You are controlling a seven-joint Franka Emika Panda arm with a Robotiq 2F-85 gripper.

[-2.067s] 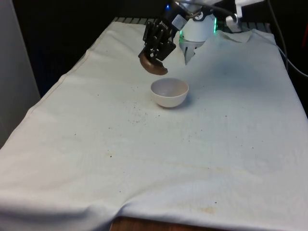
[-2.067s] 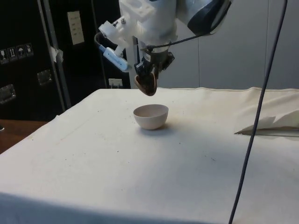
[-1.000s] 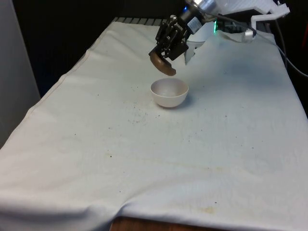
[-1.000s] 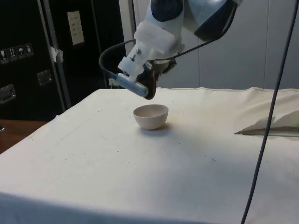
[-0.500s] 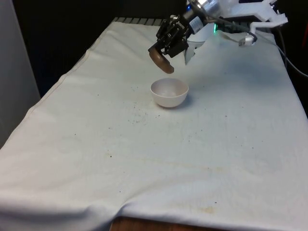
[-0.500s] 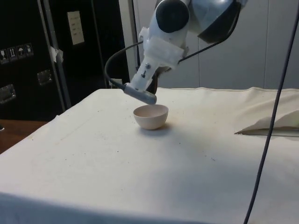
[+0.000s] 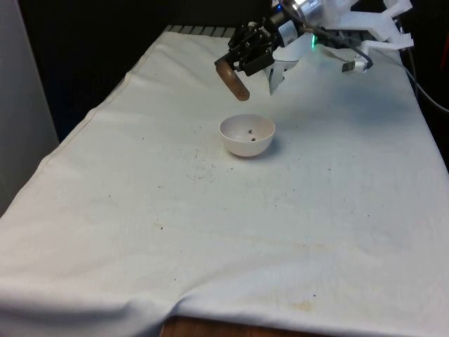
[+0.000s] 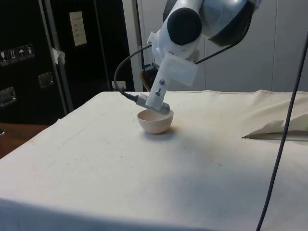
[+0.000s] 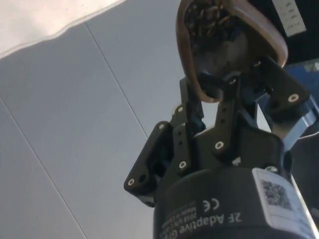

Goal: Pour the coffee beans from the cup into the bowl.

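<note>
A brown cup (image 7: 233, 80) hangs tipped over just above the white bowl (image 7: 246, 135), a little towards the front view's left and the table's far end. My gripper (image 7: 243, 64) is shut on the cup's rim. In the wrist view the cup (image 9: 227, 37) sits between the fingers and dark coffee beans (image 9: 208, 20) lie piled inside near its lip. A few beans (image 7: 250, 133) lie in the bowl. In the side view the bowl (image 8: 155, 121) stands under the arm, which hides the cup.
Loose crumbs and beans (image 7: 200, 168) speckle the white cloth (image 7: 231, 232) in front of the bowl. A folded white cloth (image 8: 281, 126) lies at the side view's right. A black cable (image 8: 276, 144) hangs down near it.
The wrist has rotated and lifted slightly, tipping the cup further over the bowl. A few beans have dropped into the bowl, which held none before.
</note>
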